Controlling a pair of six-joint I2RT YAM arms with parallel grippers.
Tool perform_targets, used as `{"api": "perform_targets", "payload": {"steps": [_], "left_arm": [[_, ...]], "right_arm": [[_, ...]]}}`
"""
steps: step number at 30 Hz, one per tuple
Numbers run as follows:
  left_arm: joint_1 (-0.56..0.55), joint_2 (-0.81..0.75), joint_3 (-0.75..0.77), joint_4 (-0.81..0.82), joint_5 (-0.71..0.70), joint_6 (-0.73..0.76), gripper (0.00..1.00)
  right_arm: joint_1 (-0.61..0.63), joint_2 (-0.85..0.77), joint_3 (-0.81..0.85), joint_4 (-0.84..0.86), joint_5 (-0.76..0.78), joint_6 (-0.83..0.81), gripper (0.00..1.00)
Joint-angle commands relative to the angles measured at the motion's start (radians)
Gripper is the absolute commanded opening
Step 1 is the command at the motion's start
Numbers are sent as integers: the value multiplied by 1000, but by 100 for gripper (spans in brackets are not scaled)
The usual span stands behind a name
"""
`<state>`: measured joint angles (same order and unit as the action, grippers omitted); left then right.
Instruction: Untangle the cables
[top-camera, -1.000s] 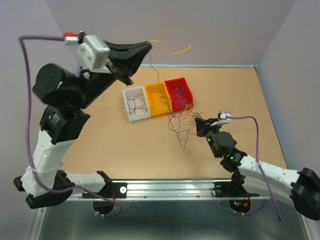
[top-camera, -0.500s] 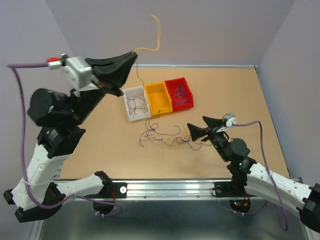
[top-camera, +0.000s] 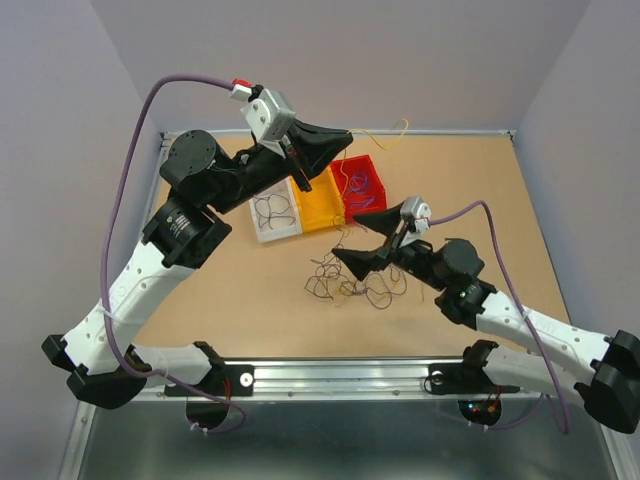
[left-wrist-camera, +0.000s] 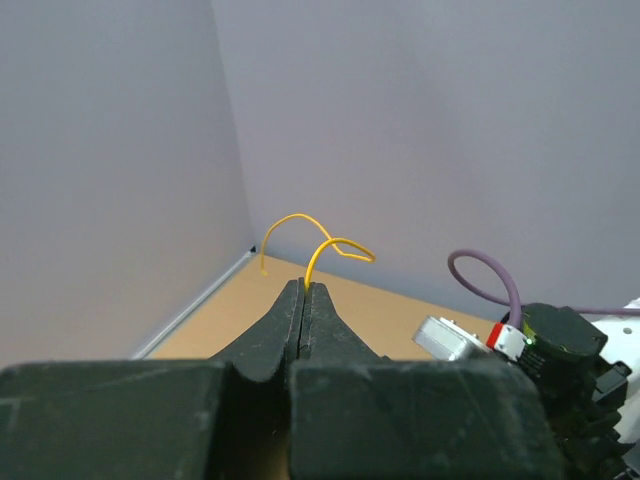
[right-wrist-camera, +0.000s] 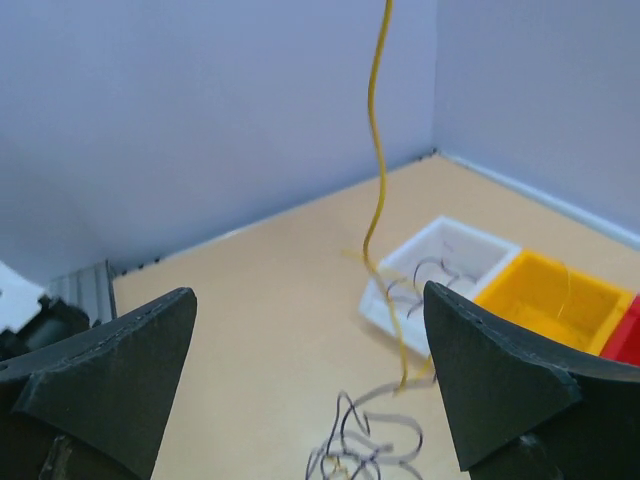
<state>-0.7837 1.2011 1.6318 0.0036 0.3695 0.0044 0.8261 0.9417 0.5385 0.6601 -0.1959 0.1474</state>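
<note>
Broadly, the table (top-camera: 200, 290) is carrying three bins in a row, and the yellow bin (top-camera: 320, 205) in the middle is serving as the marker. The left arm (top-camera: 150, 265) is reaching high over that bin, probably so the strand it holds is hanging above its matching colour. The right arm (top-camera: 520, 325) is coming in low from the near right of the bin. The white bin (top-camera: 272, 212) on one side is holding dark loops and the red bin (top-camera: 362, 190) on the other is holding purple ones, so sorting by colour seems under way.

The cables (top-camera: 355, 285) are lying loose on the table just in front of the yellow bin. A yellow wire (right-wrist-camera: 375, 120) is dangling down toward them, its lower end seemingly caught in the heap.

The left gripper (left-wrist-camera: 303, 292) is pinching that wire, fingers pressed together. The right gripper (right-wrist-camera: 310, 295) is hovering above the heap with fingers spread wide and empty, likely ready to grasp the dangling wire.
</note>
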Motion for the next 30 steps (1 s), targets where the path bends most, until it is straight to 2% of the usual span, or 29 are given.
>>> {"api": "perform_targets", "payload": {"steps": [1, 6, 10, 11, 13, 14, 15, 17, 18, 19, 21, 22, 23, 24, 25, 26, 27, 28, 29, 30], "left_arm": [[-2, -23, 19, 87, 40, -57, 0], [-2, -31, 8, 101, 51, -75, 0], [-2, -25, -7, 105, 39, -76, 0], [-2, -21, -9, 108, 37, -73, 0], [-2, -12, 0, 108, 26, -54, 0], [-2, -8, 16, 96, 2, -25, 0], [-2, -3, 40, 82, -23, -9, 0], [0, 34, 188, 12, -129, 41, 0], [0, 54, 265, -2, -182, 95, 0], [0, 105, 445, -45, -235, 121, 0], [14, 171, 653, -117, -361, 181, 0], [20, 230, 844, -131, -421, 199, 0], [20, 250, 908, -117, -510, 213, 0], [20, 255, 939, -88, -546, 232, 0], [20, 244, 894, -50, -582, 247, 0], [20, 191, 832, -9, -618, 268, 0], [20, 126, 681, 84, -665, 282, 0], [20, 126, 680, 116, -681, 290, 0], [20, 77, 557, 136, -695, 298, 0], [21, 62, 507, 156, -702, 302, 0]], "right_arm": [[2, 87, 202, 26, 52, -61, 100], [2, 207, 371, 19, 96, -126, 99], [2, 278, 547, -60, 20, -105, 81], [2, 285, 593, -68, 4, -91, 62], [2, 296, 600, -77, 12, -60, 36], [1, 298, 568, -79, 22, -48, 10], [4, 311, 527, -71, 35, -14, 3], [2, 354, 395, -59, 24, 12, 1], [4, 443, 350, -56, 20, 58, 1], [4, 488, 310, -51, 39, 93, 0], [2, 567, 170, -24, 114, 255, 1], [4, 604, 97, 19, 189, 314, 1], [2, 608, 40, 56, 220, 392, 0], [4, 602, -3, 76, 243, 408, 0], [4, 589, -78, 82, 259, 431, 1], [4, 556, -107, 84, 312, 458, 1], [4, 531, -136, 84, 334, 474, 1], [4, 508, -159, 82, 352, 474, 1], [4, 459, -196, 82, 386, 474, 1], [2, 435, -205, 81, 397, 469, 1]]}}
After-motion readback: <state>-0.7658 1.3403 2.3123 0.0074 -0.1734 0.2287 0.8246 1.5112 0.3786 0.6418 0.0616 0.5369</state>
